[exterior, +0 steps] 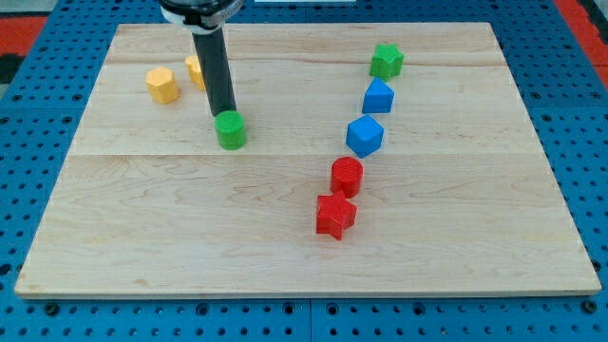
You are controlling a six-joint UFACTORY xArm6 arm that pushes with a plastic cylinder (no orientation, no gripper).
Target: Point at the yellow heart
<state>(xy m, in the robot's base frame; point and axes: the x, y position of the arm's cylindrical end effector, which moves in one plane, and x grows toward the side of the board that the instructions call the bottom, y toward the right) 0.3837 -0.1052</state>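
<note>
Two yellow blocks lie at the view's upper left. One yellow block [162, 85] is in full view and looks six-sided. The other yellow block [194, 71] is partly hidden behind my rod, so I cannot make out its shape. My tip [224, 114] is down on the board just below and to the right of that hidden yellow block. It stands right behind a green cylinder [230, 130], touching it or nearly so.
A green star [386, 61], a blue block [378, 96], a second blue block [365, 136], a red cylinder [347, 177] and a red star [334, 216] run in a line down the right of centre. The wooden board [142, 237] lies on a blue pegboard.
</note>
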